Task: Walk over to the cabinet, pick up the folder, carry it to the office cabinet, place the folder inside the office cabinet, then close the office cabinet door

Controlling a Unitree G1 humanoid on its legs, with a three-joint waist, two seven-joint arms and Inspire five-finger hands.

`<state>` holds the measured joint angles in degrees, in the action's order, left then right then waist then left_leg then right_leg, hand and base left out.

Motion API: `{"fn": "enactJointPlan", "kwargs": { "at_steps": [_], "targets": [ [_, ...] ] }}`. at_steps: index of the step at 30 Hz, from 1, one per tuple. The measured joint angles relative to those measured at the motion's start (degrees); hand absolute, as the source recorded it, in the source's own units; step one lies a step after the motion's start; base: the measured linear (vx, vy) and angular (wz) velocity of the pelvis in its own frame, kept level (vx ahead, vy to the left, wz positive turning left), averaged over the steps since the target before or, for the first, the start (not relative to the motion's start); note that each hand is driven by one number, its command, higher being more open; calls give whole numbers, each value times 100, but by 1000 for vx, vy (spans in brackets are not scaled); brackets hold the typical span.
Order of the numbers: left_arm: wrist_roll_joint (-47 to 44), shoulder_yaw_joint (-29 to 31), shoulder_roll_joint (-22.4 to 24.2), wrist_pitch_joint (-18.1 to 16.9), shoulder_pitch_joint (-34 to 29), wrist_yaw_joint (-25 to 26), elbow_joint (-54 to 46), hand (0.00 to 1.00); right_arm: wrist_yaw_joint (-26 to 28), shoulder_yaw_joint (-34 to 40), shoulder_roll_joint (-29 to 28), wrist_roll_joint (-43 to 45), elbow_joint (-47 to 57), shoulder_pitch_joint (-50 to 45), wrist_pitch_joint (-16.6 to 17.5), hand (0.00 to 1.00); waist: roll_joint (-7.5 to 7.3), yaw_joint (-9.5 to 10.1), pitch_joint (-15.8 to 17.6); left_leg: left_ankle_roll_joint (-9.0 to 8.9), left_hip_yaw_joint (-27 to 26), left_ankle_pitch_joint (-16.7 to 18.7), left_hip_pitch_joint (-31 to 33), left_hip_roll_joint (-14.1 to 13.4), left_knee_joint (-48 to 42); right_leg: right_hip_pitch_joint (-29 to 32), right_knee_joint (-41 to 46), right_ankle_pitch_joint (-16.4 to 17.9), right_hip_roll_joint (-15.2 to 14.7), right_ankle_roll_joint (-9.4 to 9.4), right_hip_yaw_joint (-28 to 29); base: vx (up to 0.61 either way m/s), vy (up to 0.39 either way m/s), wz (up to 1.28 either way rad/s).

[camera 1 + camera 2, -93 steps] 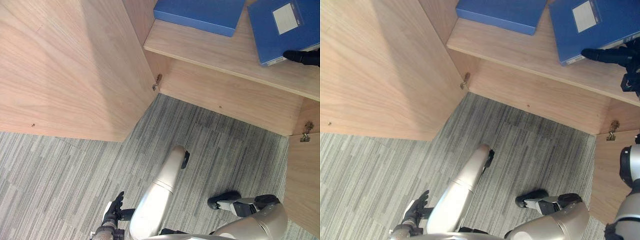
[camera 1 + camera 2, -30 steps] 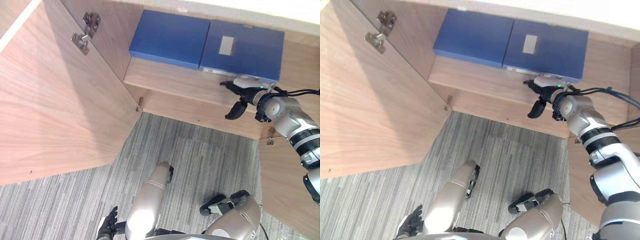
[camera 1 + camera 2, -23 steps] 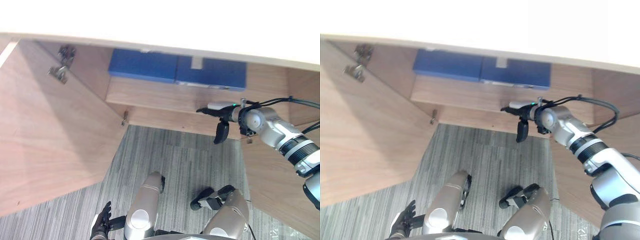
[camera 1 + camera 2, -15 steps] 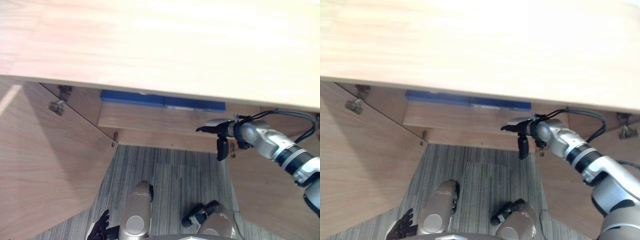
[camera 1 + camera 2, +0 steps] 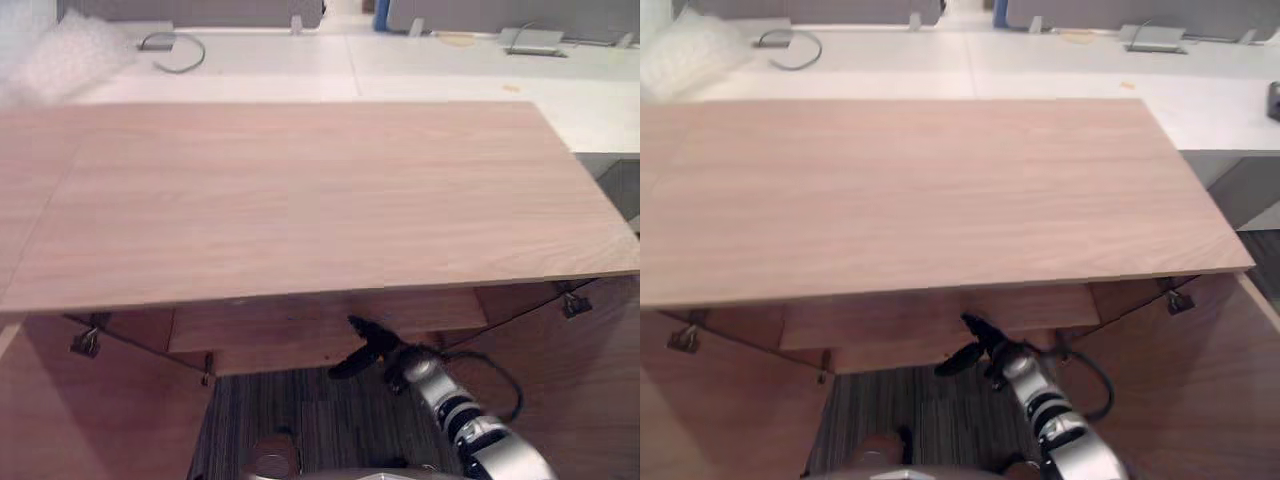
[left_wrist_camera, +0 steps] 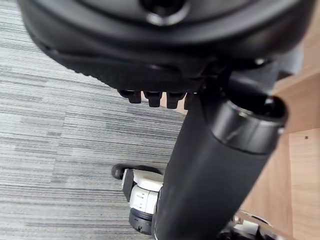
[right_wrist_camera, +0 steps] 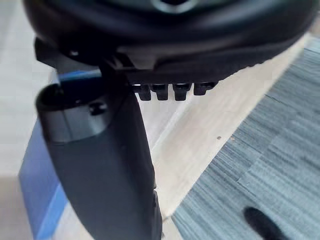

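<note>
The wooden cabinet's flat top hides the folders from the head views. Under its front edge my right hand hangs before the shelf front, fingers spread, open and empty. In the right wrist view the thumb stands out in front of a blue folder lying on the light wood shelf, with grey carpet below. The hand and folder are apart. My left hand hangs open over the carpet, holding nothing.
Both cabinet doors stand open: the left door and the right door, with hinges showing. White desks with cables and bubble wrap lie behind the cabinet.
The camera has tilted up, so the cabinet top now covers the two blue folders. My right hand has drawn back from the folder it was touching and hangs empty before the shelf.
</note>
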<state>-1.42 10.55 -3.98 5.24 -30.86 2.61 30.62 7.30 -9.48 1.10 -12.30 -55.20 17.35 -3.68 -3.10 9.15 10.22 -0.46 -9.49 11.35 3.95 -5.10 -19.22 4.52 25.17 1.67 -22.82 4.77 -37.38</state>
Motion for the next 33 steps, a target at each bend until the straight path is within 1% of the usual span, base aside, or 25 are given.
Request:
{"fn": "enactJointPlan", "kwargs": {
  "at_steps": [1, 3, 5, 6, 8, 11, 13, 15, 16, 17, 19, 21, 22, 23, 24, 25, 26, 27, 29, 31, 32, 33],
  "targets": [
    [8, 0, 22, 2, -49, 64, 0, 100, -160, 286, -151, 198, -141, -188, -1, 100, 8, -7, -19, -76, -73, -2, -168, -23, 57, -100, 16, -12, -5, -8, -21, 106, -59, -26],
    [108, -4, 75, 7, -165, 194, 0, 100, -514, 767, -368, 779, -289, -671, -7, 100, 31, -20, -181, -89, -146, 0, -323, -60, 211, -191, -57, -13, 55, -7, -38, 97, -69, -17],
    [210, 2, 137, 9, -190, 258, -1, 100, -725, 1103, -436, 1252, -409, -923, -16, 100, 62, -48, -205, -100, -228, -5, -400, -88, 292, -265, -111, -13, 90, -8, -68, 80, -75, -1],
    [244, 0, 182, 10, -252, 322, -1, 100, -899, 1378, -518, 1604, -510, -1187, -40, 100, 84, -70, -220, -208, -270, -46, -569, -89, 402, -400, -139, -13, 88, -8, -137, 48, -66, 4],
    [380, -3, 197, 10, -328, 331, 0, 100, -1045, 1589, -520, 1927, -575, -1468, -80, 100, 95, -134, -245, -380, -294, -94, -793, -87, 550, -596, -203, -13, 99, -8, -199, 35, -60, 3],
    [439, 1, 190, 9, -415, 331, 67, 100, -1146, 1751, -517, 2049, -551, -1678, -77, 100, 90, -232, -339, -475, -436, -162, -979, -97, 785, -654, -337, -13, 173, -7, -197, 15, -44, -16],
    [440, 2, 172, 8, -408, 333, 188, 100, -1172, 1843, -523, 2145, -532, -1698, -54, 100, 88, -309, -407, -444, -458, -204, -1017, -97, 904, -667, -461, -14, 231, -7, -199, -10, -35, -15],
    [439, 4, 153, -8, -362, 337, 367, 100, -1174, 1976, -524, 2146, -532, -1706, -53, 100, 88, -321, -423, -405, -547, -264, -1109, -95, 1040, -695, -538, -15, 272, -3, -198, -24, -31, -12],
    [439, 19, 156, -106, -328, 349, 577, 100, -1183, 2057, -524, 2147, -528, -1742, -49, 100, 83, -326, -443, -395, -562, -316, -1126, -94, 1127, -708, -611, -15, 309, -3, -199, -54, -43, -10],
    [452, 123, 166, -152, -181, 378, 836, 100, -1200, 2182, -530, 2147, -518, -1772, -47, 100, 82, -328, -501, -337, -573, -371, -1156, -90, 1244, -707, -718, -14, 364, -1, -202, -51, -48, -7],
    [494, 329, 149, -249, 53, 547, 1278, 100, -1289, 2255, -534, 2189, -509, -1804, 1, 100, 76, -339, -530, -279, -592, -490, -1195, -91, 1431, -723, -902, -9, 453, 6, -200, -62, -66, -6],
    [428, 625, 31, -240, 451, 582, 2032, 100, -1313, 2388, -540, 2422, -458, -1824, 31, 100, 61, -372, -547, -280, -687, -606, -1221, -76, 1669, -726, -1200, 33, 569, 58, -159, -109, -77, -23],
    [431, 675, 34, -240, 585, 639, 2287, 100, -1356, 2434, -540, 2479, -444, -1825, 43, 100, 79, -385, -558, -278, -716, -656, -1252, -84, 1766, -713, -1274, 18, 622, 54, -131, -133, -73, -27],
    [430, 820, 61, -212, 839, 821, 2706, 100, -1456, 2461, -544, 2618, -433, -1831, 110, 100, 59, -472, -606, -322, -725, -793, -1292, -95, 1980, -668, -1372, 12, 709, 32, -112, -112, -62, -17],
    [436, 901, 70, -187, 964, 983, 2951, 100, -1543, 2433, -543, 2702, -463, -1839, 235, 100, 41, -560, -654, -338, -716, -908, -1328, -115, 2148, -660, -1484, -5, 826, 21, -89, -94, -55, -12],
    [435, 930, 60, -182, 973, 1027, 3022, 100, -1564, 2409, -542, 2750, -482, -1839, 281, 100, 24, -600, -667, -370, -705, -937, -1345, -139, 2195, -657, -1535, -6, 895, 21, -37, -70, -58, -16],
    [430, 1082, 43, -176, 974, 1095, 3108, 100, -1607, 2392, -540, 2838, -551, -1842, 381, 100, 16, -646, -687, -377, -689, -943, -1354, -187, 2229, -643, -1633, -8, 1032, 17, 76, -47, -63, -25],
    [424, 1130, 48, -174, 983, 1160, 3166, 100, -1635, 2392, -538, 2879, -607, -1876, 450, 100, -42, -643, -741, -377, -660, -943, -1355, -236, 2237, -629, -1710, -8, 1155, 16, 202, -33, -66, -24],
    [421, 1125, 25, -174, 988, 1219, 3198, 100, -1649, 2393, -515, 3027, -673, -1960, 519, 100, -124, -644, -793, -377, -581, -944, -1356, -287, 2238, -610, -1774, -7, 1289, 11, 315, -1, -60, -19],
    [420, 1120, 25, -174, 1010, 1235, 3275, 100, -1672, 2395, -446, 3048, -689, -2027, 559, 100, -147, -678, -810, -376, -583, -943, -1358, -315, 2230, -579, -1798, -9, 1368, -20, 439, 29, -38, -17],
    [419, 1119, 38, -175, 1047, 1237, 3323, 100, -1676, 2398, -356, 3048, -701, -2066, 573, 100, -142, -695, -810, -388, -619, -913, -1323, -321, 2148, -518, -1781, -19, 1406, -93, 594, 49, -11, -28],
    [389, 1122, 40, -183, 1084, 1234, 3350, 100, -1678, 2400, -291, 3048, -739, -2077, 568, 100, -139, -677, -804, -390, -648, -735, -1190, -344, 1847, -396, -1698, -56, 1421, -210, 775, 49, -5, -38]
  ]
}}
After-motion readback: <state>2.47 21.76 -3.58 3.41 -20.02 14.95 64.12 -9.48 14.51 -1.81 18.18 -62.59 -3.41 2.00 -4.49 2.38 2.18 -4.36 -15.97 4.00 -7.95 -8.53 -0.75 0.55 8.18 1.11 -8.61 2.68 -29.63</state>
